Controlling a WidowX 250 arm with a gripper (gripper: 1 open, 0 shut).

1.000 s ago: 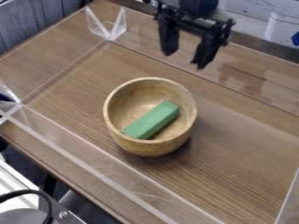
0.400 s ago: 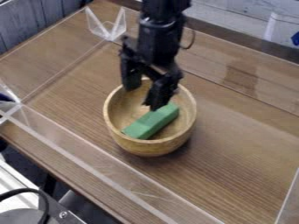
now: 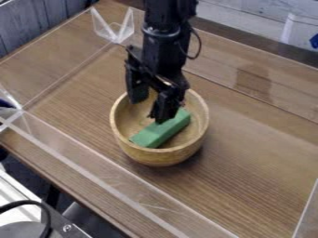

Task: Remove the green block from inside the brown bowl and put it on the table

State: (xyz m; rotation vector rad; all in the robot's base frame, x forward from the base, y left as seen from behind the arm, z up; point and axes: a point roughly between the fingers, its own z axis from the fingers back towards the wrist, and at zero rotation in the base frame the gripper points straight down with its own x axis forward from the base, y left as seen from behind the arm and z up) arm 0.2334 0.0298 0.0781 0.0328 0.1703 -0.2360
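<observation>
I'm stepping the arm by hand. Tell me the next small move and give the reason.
Probably lower the gripper a little further, straight down, so its fingers straddle the green block, then close. The jaws stand open just above the upper end of the block, which lies tilted inside the brown bowl, and they do not yet grip it. Whether a fingertip already touches it cannot be told.
</observation>
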